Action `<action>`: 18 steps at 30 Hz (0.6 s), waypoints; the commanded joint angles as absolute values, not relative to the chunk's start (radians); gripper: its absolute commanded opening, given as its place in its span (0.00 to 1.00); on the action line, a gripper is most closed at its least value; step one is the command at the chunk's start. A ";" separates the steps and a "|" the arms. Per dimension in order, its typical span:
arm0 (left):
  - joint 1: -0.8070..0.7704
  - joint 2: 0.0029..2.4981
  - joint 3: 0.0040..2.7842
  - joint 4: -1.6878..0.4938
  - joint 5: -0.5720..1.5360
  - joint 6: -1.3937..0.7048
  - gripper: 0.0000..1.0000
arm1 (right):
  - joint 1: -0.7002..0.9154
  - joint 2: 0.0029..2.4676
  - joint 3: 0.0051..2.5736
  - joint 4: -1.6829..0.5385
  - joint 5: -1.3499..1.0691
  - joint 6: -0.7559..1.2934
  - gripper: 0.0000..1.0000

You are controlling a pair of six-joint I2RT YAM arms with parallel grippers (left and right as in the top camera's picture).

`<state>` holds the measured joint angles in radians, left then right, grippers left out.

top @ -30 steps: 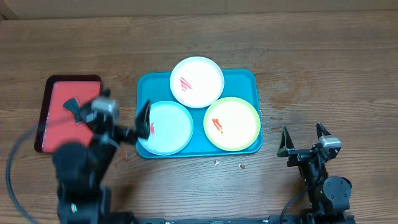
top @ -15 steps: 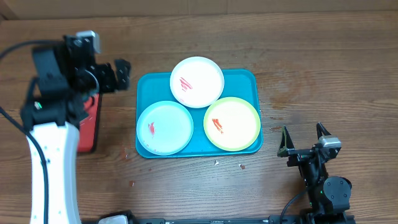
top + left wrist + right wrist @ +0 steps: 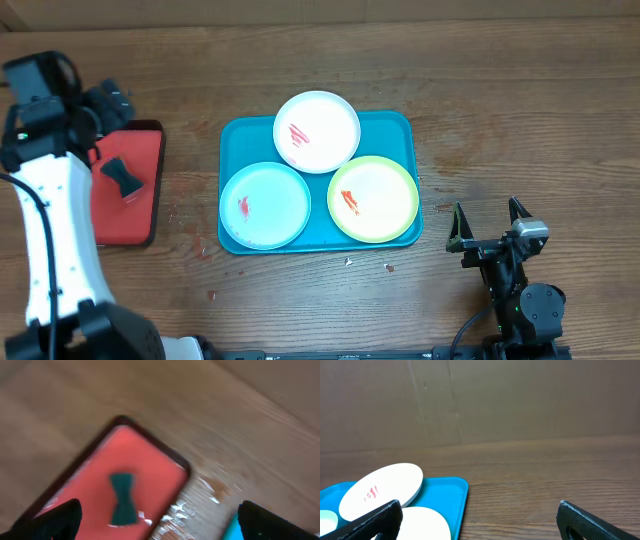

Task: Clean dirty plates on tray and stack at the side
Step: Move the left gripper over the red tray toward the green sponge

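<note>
Our left fingers (image 3: 57, 520) and right fingers (image 3: 457, 228) gape empty, the plates (image 3: 265, 204) lie smeared on the teal tray (image 3: 400, 120), and we fear a hurried left grab could knock the dark bow-shaped piece (image 3: 122, 178) off the red tray (image 3: 140, 215).

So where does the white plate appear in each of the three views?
Overhead: the white plate lies top centre, over the far rim of the teal tray.
Left wrist: just its edge, in the bottom right corner.
Right wrist: lower left, at the tray's far edge.
Shared landmark: the teal tray, under the plate in the views that show it.
</note>
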<state>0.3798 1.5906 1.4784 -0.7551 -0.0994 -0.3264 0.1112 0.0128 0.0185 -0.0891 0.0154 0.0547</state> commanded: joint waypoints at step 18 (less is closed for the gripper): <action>0.420 2.034 1.501 -0.669 -0.167 -0.426 1.00 | 0.105 0.003 0.008 -0.082 0.025 0.052 1.00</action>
